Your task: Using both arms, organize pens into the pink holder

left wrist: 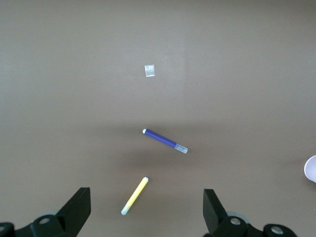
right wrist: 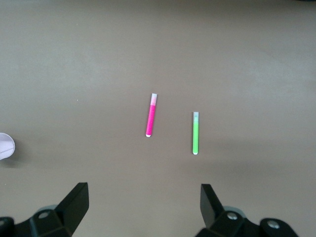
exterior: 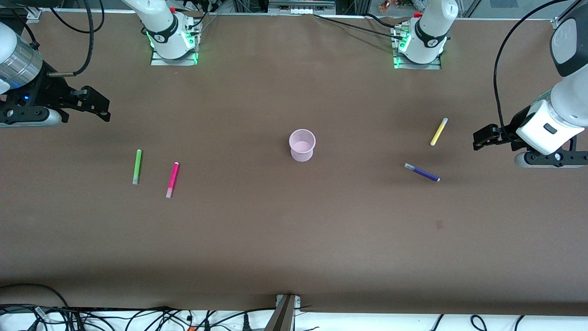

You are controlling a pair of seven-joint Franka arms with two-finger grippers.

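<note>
Nothing's in the holder (exterior: 302, 145) mid-surface yet: green (exterior: 137, 166) and pink (exterior: 172, 179) pens lie at the right arm's end, yellow (exterior: 438, 132) and purple (exterior: 421, 172) at the left's, so each wide-open empty pincer (left (exterior: 480, 139), right (exterior: 102, 106)) hovers by its own pair.

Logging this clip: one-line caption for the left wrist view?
Open left gripper above the table, yellow pen and purple pen lying apart below.

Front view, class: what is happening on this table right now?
Nothing is being handled yet. The pink holder stands empty mid-table. The green pen and pink pen lie toward the right arm's end, the yellow pen and purple pen toward the left arm's. The left gripper and right gripper hover open.
</note>
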